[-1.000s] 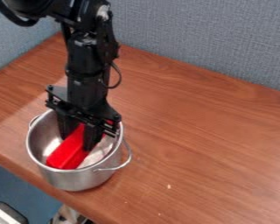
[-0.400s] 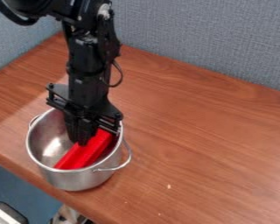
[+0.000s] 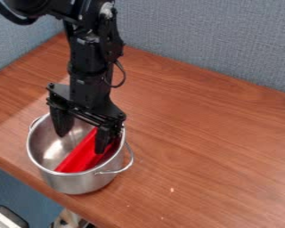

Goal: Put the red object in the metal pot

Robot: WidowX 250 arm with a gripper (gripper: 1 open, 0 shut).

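Observation:
The metal pot (image 3: 44, 165) sits near the front left edge of the wooden table. Inside it lies the red object (image 3: 88, 155), slanted from the pot's floor up toward the right wall. My gripper (image 3: 83, 135) hangs straight down over the pot's mouth with its two black fingers (image 3: 60, 127) spread wide apart. The fingers straddle the block's upper part and do not grip it.
The wooden table (image 3: 205, 116) stretches right and back from the pot. A grey-blue wall stands behind it. The table's front edge runs just below the pot, whose thin wire handle (image 3: 124, 169) hangs on its right side.
The jaws have spread wide and let go of the red object, which still lies in the pot. The arm has risen slightly.

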